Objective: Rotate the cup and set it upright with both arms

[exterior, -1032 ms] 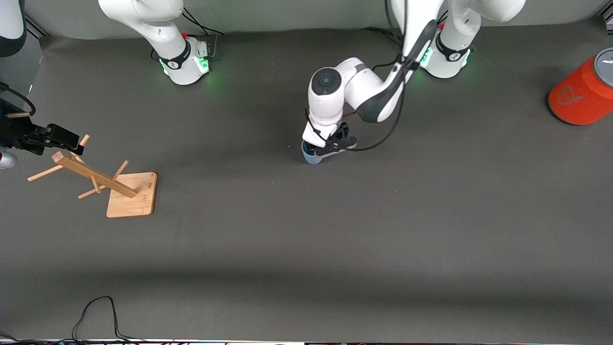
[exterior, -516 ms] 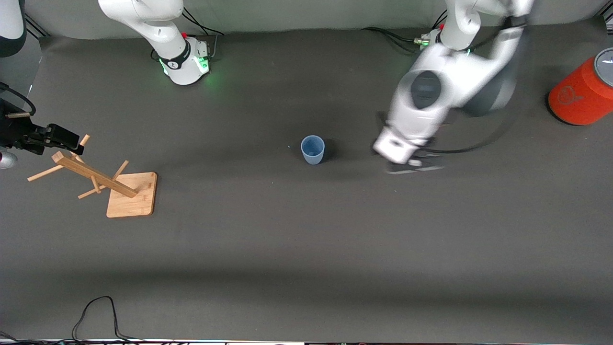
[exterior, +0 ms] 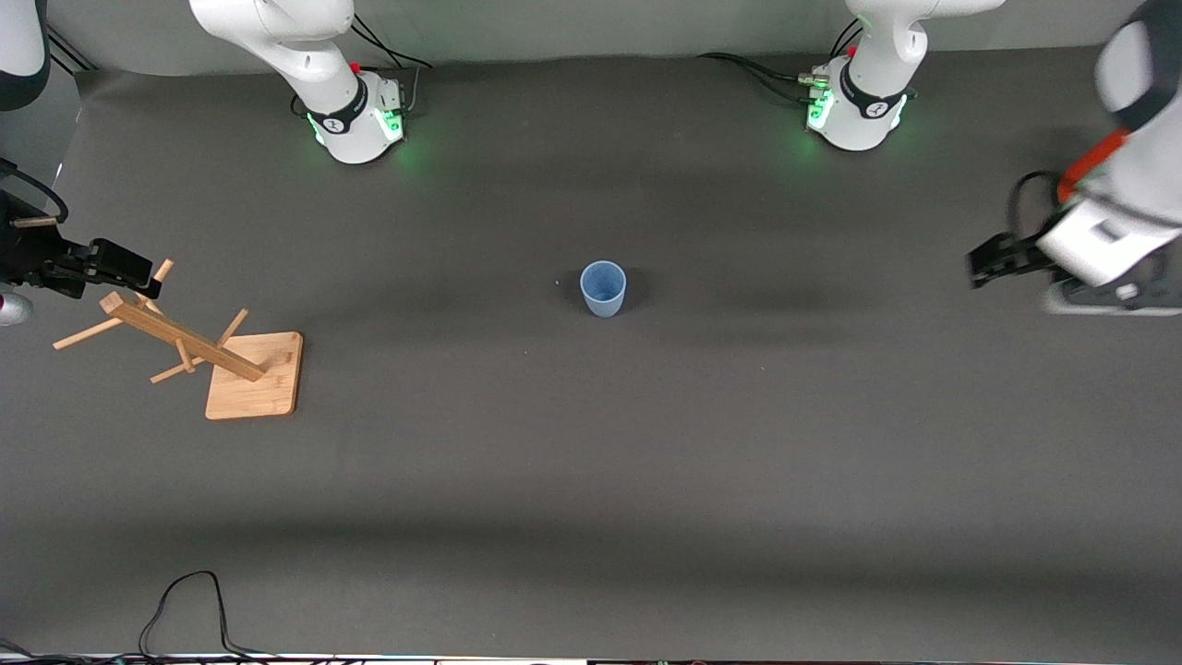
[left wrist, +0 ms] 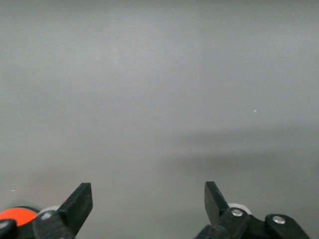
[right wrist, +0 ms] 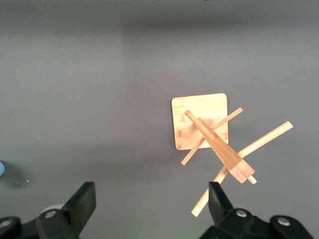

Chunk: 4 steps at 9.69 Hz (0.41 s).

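Note:
The pale-blue cup (exterior: pixel 603 288) stands upright on the dark mat near the middle of the table, mouth up, with nothing touching it. My left gripper (exterior: pixel 982 266) hangs far off at the left arm's end of the table. In the left wrist view the left gripper (left wrist: pixel 147 199) is open over bare mat with nothing between its fingers. My right gripper (exterior: pixel 138 272) waits at the right arm's end, over the wooden rack (exterior: pixel 185 342). It is open (right wrist: pixel 150 201) and empty. A sliver of the cup (right wrist: pixel 1 169) shows at the edge of the right wrist view.
The wooden rack (right wrist: pixel 214 142) stands upright on its square base (exterior: pixel 256 377). An orange cylinder (exterior: pixel 1092 163) at the left arm's end is mostly hidden by the left arm; its edge (left wrist: pixel 15 215) shows beside a finger. A black cable (exterior: pixel 185 600) lies at the table edge nearest the front camera.
My left gripper let go of the cup and swung away to the left arm's end of the table. The cup stays upright where it was. The right arm has not moved.

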### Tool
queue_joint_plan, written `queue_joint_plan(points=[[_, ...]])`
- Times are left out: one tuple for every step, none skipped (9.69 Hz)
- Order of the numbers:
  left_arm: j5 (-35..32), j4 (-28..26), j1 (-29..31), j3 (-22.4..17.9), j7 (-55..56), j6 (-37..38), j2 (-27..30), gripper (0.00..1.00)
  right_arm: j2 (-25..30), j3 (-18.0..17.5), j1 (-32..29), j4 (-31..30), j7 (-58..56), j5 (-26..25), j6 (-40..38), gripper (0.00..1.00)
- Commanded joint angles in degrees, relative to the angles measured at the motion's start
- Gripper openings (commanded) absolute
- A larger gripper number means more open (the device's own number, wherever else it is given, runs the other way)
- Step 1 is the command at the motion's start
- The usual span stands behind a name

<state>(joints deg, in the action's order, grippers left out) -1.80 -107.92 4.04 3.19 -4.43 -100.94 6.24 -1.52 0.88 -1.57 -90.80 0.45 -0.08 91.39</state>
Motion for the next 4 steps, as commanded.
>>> queue_joint_plan(points=[[1.27, 4.18, 0.45, 0.58, -1.29, 6.07, 2.11, 1.00, 0.64, 0.18, 0.17, -0.44, -1.06, -0.10, -0.07, 1.00], [1.27, 6.73, 0.01, 0.85, -0.85, 8.19, 1.93, 1.00, 0.64, 0.18, 0.17, -0.44, -0.97, -0.10, -0.07, 1.00], [1.27, 9.36, 0.09, 0.85, -1.10, 11.08, 1.58, 1.00, 0.64, 0.18, 0.17, -0.44, -0.97, -0.10, -0.07, 1.00], [1.27, 10.17, 0.18, 0.85, -1.54, 11.81, 1.23, 1.00, 0.64, 0.09, 0.17, -0.44, -0.97, -0.10, -0.07, 1.00]])
